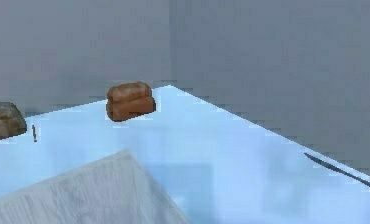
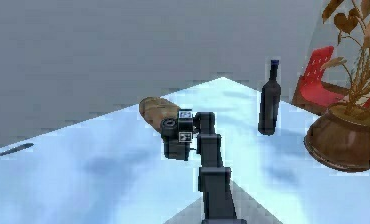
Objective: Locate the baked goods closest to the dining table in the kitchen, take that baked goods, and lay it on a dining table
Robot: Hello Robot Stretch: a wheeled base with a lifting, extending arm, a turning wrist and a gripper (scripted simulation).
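Arm (image 2: 215, 185) comes up from btm edge of arm side view, just rt of middle, extended out. Gripper (image 2: 173, 140) sits by two white marker squares (image 2: 186, 119) (can't tell if it holds anything).

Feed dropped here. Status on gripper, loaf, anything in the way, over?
Gripper at the loaf on the blue table; hold cannot be told. Dark bottle and potted plant stand aside, clear of the loaf.

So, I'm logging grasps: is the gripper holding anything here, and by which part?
It cannot be told: the gripper shows against a brown loaf that lies on the pale blue table.
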